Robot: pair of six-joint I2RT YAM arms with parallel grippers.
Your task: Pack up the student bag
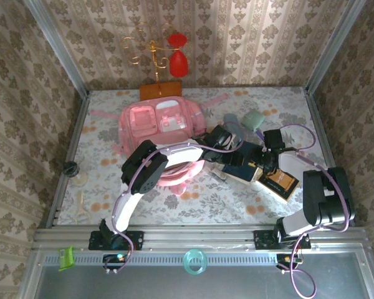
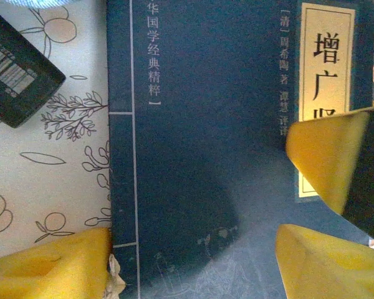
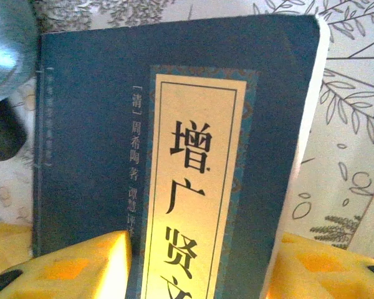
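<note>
Packing looks barely begun: the student bag (image 1: pixel 159 124) lies near the counter's (image 1: pixel 237 208) back edge; the left pincer (image 2: pixel 193 268) and right pincer (image 3: pixel 199 268) hang spread wide over a blue book (image 3: pixel 87 124) outside it.

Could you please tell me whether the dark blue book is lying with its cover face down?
No, the dark blue book shows its cream title label with black Chinese characters, facing the right wrist camera.

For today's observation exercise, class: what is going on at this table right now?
Both arms reach over a dark blue book lying flat on the table, right of the pink student bag. The left end effector and right end effector are open over its cover. The book is not yet in the bag.
</note>
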